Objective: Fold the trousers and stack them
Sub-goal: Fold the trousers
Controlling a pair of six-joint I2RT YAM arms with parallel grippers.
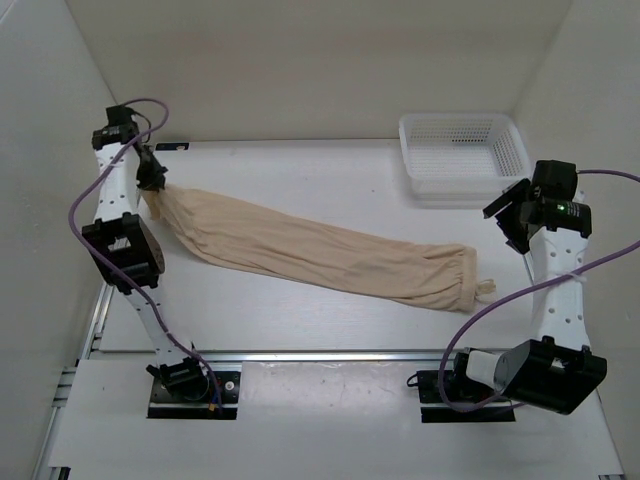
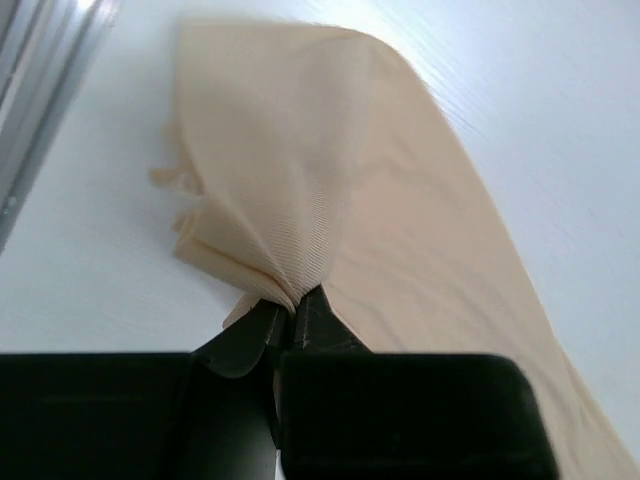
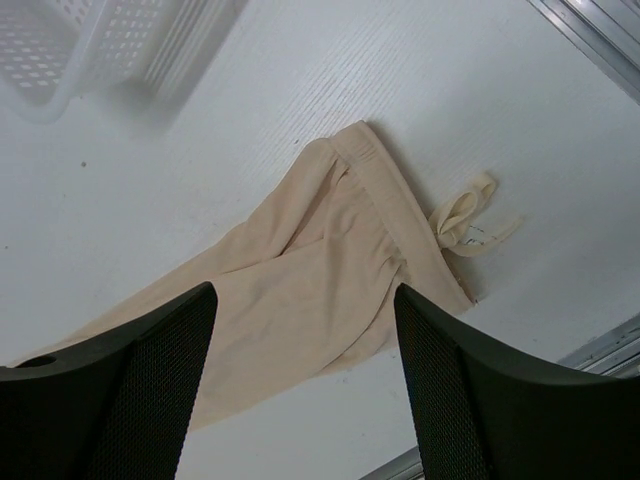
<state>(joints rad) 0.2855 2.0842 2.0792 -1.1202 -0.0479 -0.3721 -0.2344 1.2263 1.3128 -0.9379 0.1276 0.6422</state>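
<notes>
My left pincer [image 2: 293, 305]: pinching trousers [image 1: 320, 250], nine o'clock end; my right pincer [image 3: 303, 300]: spread, above waistband [image 3: 368, 155], three o'clock; trousers stretched across desk [image 1: 300, 170].

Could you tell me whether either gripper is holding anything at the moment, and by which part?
The left gripper pinches the trousers at their bunched leg end; the right gripper is open and empty.

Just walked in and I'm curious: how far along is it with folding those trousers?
Early. Done: the trousers lie stretched long across the table. In hand: the left gripper is pinched shut on the leg end; the right gripper hangs open over the waistband, holding nothing. To do: every crosswise fold, and the stacking.
</notes>
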